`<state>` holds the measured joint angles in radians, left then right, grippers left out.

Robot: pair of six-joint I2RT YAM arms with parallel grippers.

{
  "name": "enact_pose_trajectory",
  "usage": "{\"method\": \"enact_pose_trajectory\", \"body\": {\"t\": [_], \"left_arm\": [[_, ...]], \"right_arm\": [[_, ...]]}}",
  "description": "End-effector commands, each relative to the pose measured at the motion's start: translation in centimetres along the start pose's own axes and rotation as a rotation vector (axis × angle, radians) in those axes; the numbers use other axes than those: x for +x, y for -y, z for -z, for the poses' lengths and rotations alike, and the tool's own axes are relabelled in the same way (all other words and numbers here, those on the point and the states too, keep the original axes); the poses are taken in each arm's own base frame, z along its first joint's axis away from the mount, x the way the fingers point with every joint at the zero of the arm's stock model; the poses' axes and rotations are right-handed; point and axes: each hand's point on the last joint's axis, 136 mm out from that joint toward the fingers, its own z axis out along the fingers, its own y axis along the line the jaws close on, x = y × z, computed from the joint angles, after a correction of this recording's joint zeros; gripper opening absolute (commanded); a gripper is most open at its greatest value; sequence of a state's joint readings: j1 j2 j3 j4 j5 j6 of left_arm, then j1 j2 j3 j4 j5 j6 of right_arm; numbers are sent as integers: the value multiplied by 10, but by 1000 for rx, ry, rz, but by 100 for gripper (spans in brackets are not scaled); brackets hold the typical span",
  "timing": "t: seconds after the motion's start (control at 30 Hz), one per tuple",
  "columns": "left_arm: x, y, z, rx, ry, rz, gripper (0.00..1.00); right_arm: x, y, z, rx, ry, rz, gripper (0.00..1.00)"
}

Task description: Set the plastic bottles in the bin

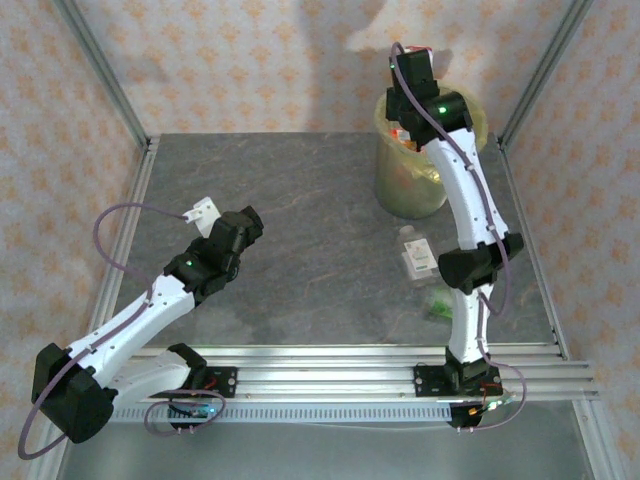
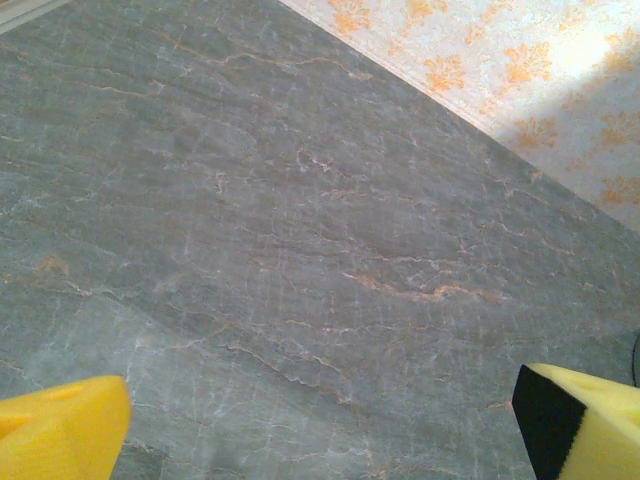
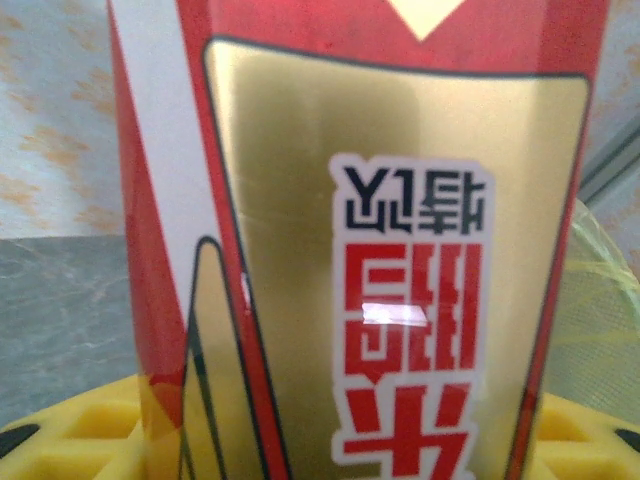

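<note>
Left arm is folded low by its base. The left gripper (image 2: 320, 430) hangs over the bare table (image 2: 300, 200), jaws wide and empty. Beside the right arm lies a green bottle (image 1: 438, 300). Just beyond it a clear bottle (image 1: 417, 255) lies flat, long axis near-to-far, cap pointing away. Right arm is stretched up and forward. The right gripper (image 1: 412, 62) clamps a red-and-gold bottle (image 3: 400, 250) above the bin (image 1: 400, 190), with the bottle's axis crosswise to the fingers.

Red-and-gold bottle (image 3: 400, 250), red Chinese characters on label (upside down), unreadable
</note>
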<state>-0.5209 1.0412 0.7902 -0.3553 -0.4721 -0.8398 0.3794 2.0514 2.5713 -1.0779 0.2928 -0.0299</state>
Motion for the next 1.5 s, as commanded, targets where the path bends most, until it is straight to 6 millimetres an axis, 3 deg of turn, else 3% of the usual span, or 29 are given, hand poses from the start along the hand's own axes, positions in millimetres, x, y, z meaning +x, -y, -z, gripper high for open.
{"method": "enact_pose_trajectory", "body": {"t": [0.0,0.33,0.7,1.1,1.23,1.47], "left_arm": [[-5,-8,2,-17,25,1,100],[-6,-8,3,-13,26,-1,100],[-5,-9,4,-15,24,0,100],[-6,-9,3,-19,28,0,100],[-6,-9,3,-21,28,-3,100],[-7,-9,4,-21,29,-6,100]], "right_arm": [[11,23,-7,74,-53,26,51],[30,36,-41,142,-119,97,55],[40,29,-59,121,-151,147,78],[32,31,-39,90,-135,113,82],[30,28,-26,36,-135,69,81],[32,23,16,-96,-136,-49,80]]}}
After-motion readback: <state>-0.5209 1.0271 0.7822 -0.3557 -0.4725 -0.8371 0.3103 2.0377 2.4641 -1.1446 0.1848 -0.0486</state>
